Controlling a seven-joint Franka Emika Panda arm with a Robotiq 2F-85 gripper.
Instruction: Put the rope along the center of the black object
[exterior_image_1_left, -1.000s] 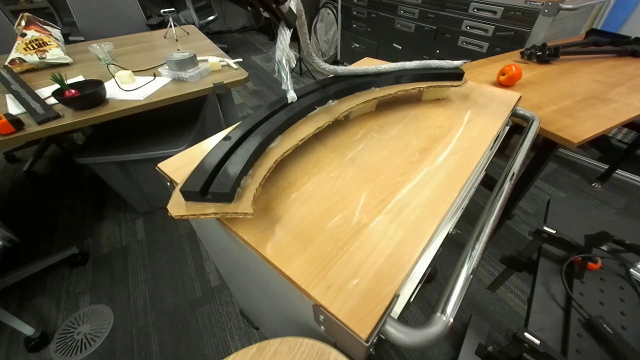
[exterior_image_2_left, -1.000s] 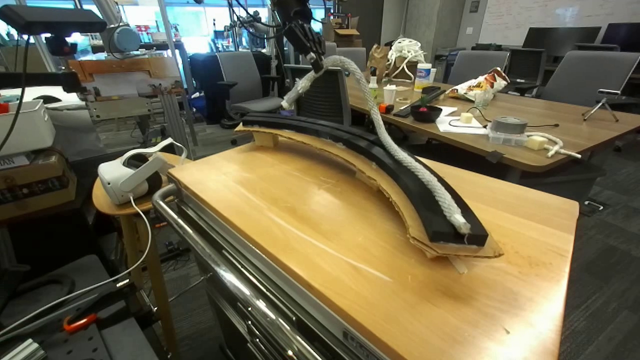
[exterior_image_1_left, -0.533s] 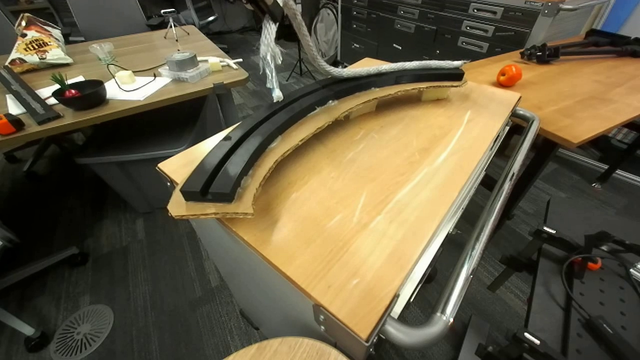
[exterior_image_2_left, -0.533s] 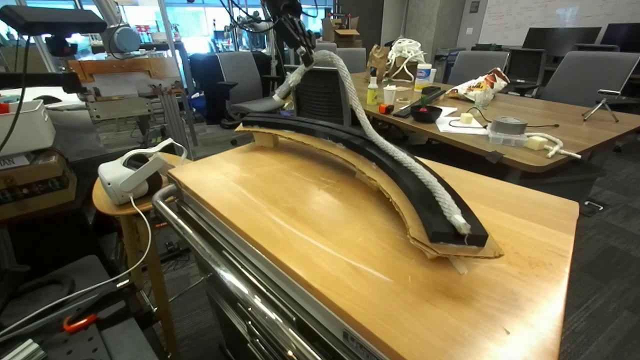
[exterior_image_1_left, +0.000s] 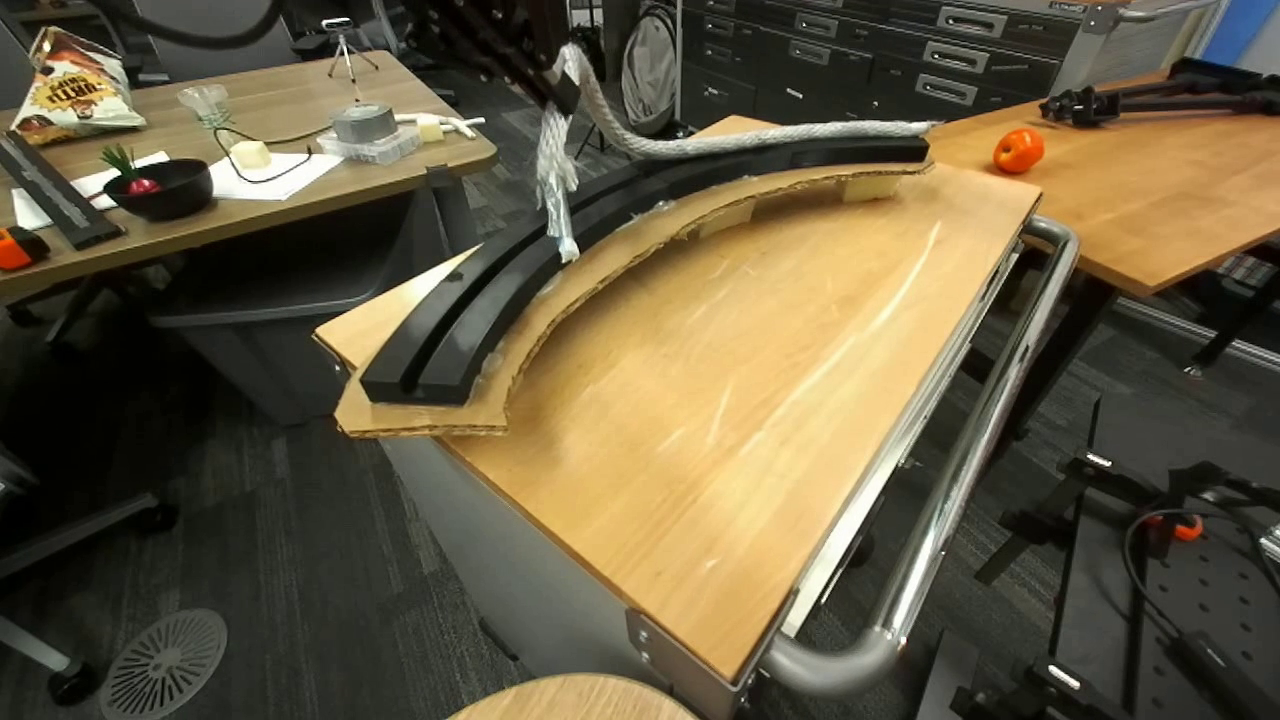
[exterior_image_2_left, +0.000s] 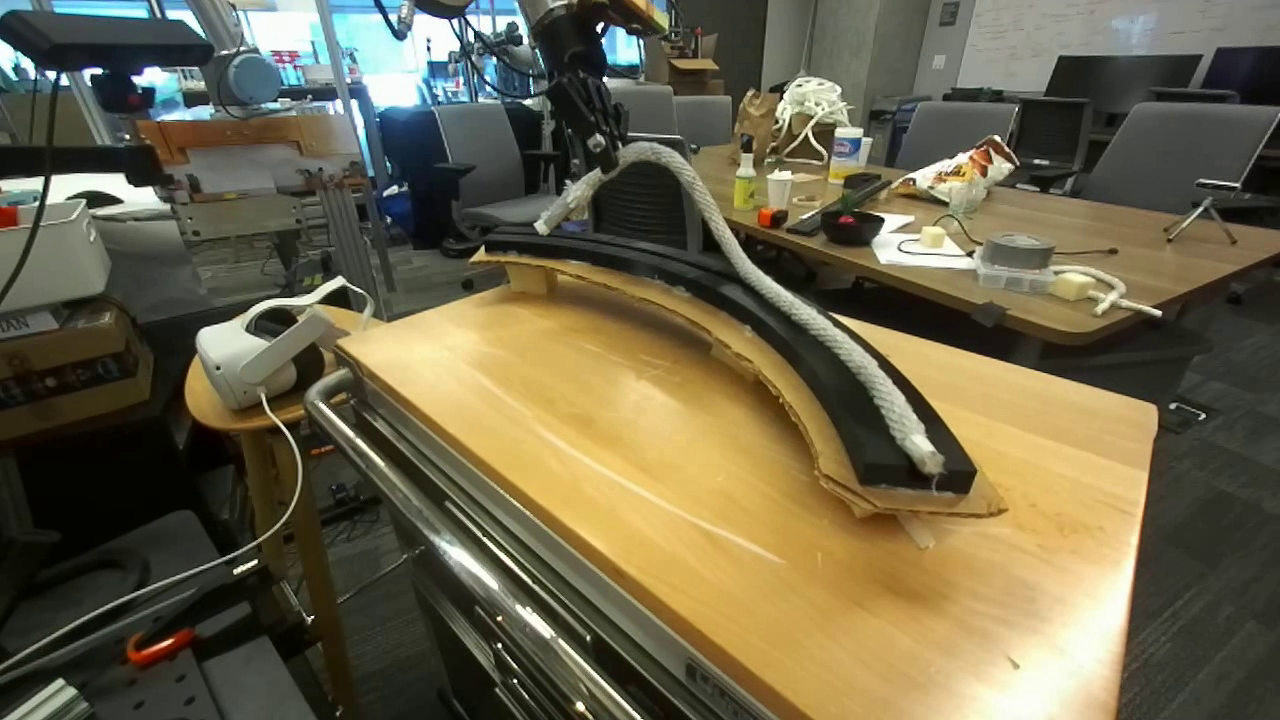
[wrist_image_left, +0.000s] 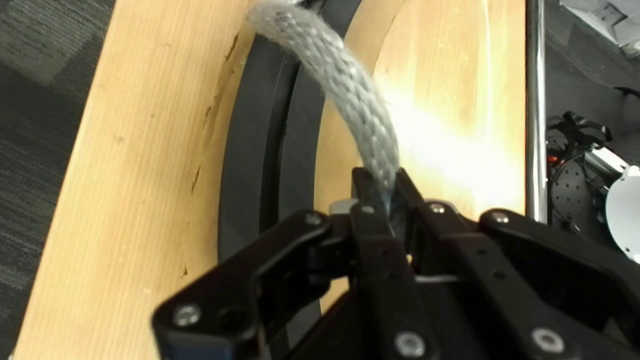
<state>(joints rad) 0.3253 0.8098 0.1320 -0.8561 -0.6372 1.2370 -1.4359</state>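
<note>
The black object, a long curved track with a central groove, lies on a wooden worktop and shows in both exterior views (exterior_image_1_left: 490, 285) (exterior_image_2_left: 715, 290) and the wrist view (wrist_image_left: 245, 165). The rope (exterior_image_2_left: 790, 300) is thick, pale grey-white and braided. One end lies along one end of the track; the rest rises in an arch to my gripper (exterior_image_2_left: 605, 160). In the wrist view, my gripper (wrist_image_left: 382, 177) is shut on the rope (wrist_image_left: 345, 82) near its other end, over the track's inner side. The frayed tail hangs below the fingers in an exterior view (exterior_image_1_left: 557, 190); whether it touches the track is unclear.
A cardboard strip (exterior_image_1_left: 520, 370) lies under the track on the worktop (exterior_image_1_left: 720, 400). A metal rail (exterior_image_1_left: 970, 470) runs along the worktop's edge. A table with a chip bag (exterior_image_1_left: 78, 85) and a black bowl (exterior_image_1_left: 165, 190) stands behind. A headset (exterior_image_2_left: 265, 345) sits on a stool.
My gripper first moved up and away from the track, then down and inward with the rope. The rope's arch is lower, and its tail now hangs in front of the track in an exterior view.
</note>
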